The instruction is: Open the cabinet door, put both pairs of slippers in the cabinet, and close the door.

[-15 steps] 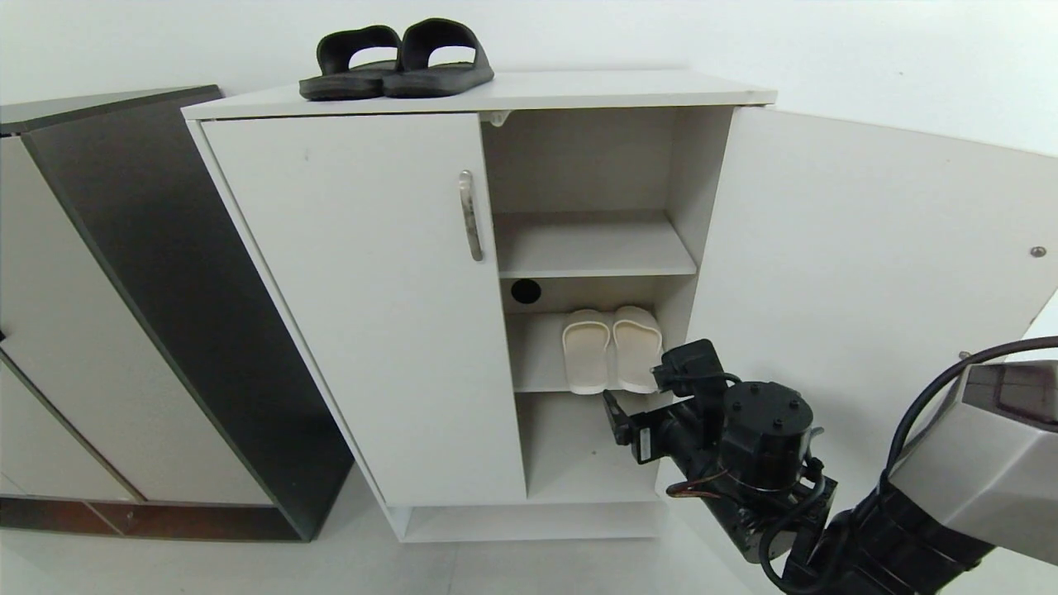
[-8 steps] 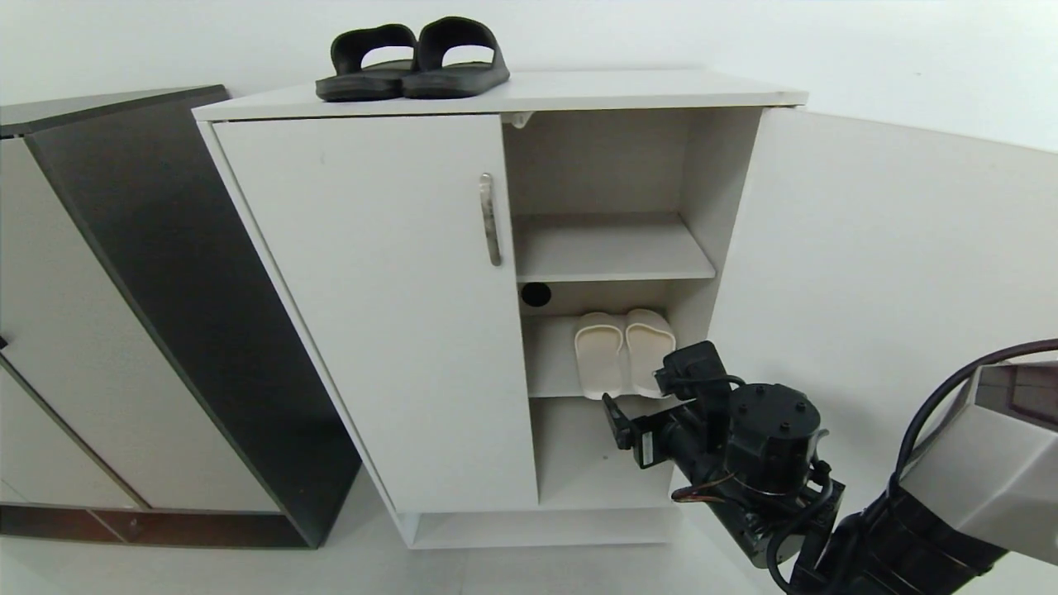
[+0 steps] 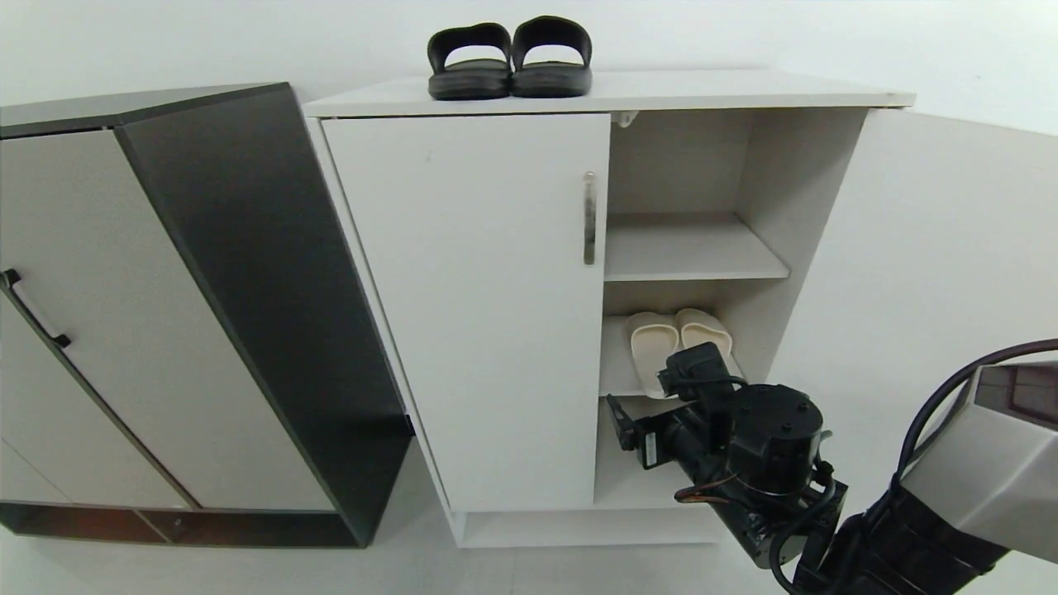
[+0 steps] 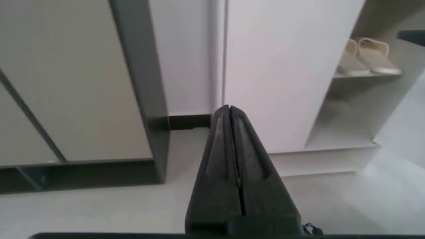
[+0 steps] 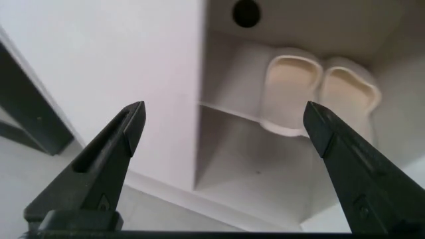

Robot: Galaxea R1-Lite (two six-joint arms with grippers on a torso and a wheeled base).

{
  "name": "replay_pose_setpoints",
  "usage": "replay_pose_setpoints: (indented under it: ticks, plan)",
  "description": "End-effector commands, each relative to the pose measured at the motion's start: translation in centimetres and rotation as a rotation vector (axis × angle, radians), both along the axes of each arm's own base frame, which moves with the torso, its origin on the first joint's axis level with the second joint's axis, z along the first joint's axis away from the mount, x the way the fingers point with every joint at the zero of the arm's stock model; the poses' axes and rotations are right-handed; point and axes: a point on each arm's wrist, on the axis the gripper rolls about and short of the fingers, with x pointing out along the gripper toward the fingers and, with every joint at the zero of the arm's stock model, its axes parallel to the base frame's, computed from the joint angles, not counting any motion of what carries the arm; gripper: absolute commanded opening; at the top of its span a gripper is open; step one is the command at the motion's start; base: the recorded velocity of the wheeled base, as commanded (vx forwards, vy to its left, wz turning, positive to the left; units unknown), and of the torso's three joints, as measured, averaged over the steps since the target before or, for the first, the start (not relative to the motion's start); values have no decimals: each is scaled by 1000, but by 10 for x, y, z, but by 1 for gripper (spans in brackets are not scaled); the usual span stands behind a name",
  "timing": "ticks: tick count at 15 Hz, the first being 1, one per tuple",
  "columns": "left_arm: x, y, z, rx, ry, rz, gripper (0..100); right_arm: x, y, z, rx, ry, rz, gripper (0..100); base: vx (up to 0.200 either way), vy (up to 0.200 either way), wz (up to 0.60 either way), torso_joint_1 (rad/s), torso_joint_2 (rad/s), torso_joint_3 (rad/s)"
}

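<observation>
Black slippers [image 3: 510, 58] at top centre atop cabinet [image 3: 744, 87], not yet stowed; cream slippers [image 3: 649, 351] on middle shelf, lower right. Right gripper [image 5: 224, 113] spread wide, empty; left gripper [image 4: 229, 109] clenched, empty. Risk: high reach nudging black pair off the back edge.

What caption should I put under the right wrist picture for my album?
Open right hand facing the cream slippers resting on the cabinet shelf.
</observation>
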Motion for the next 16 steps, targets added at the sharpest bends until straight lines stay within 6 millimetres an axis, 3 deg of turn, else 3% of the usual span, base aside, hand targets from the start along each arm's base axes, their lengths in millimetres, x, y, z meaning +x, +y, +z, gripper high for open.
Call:
replay_pose_setpoints:
  ticks: [1,8,16]
  plan:
    - [0,0,0,0,0,0,0,0,1,-1,-1,1,2,100,0,200,0,2,2,-2]
    - [0,0,0,0,0,2,0,-1,1,-2,-6,4,3,100,0,200,0,1,0,4]
    - [0,0,0,0,0,0,0,0,1,-1,-2,0,2,100,0,0,0,0,0,0]
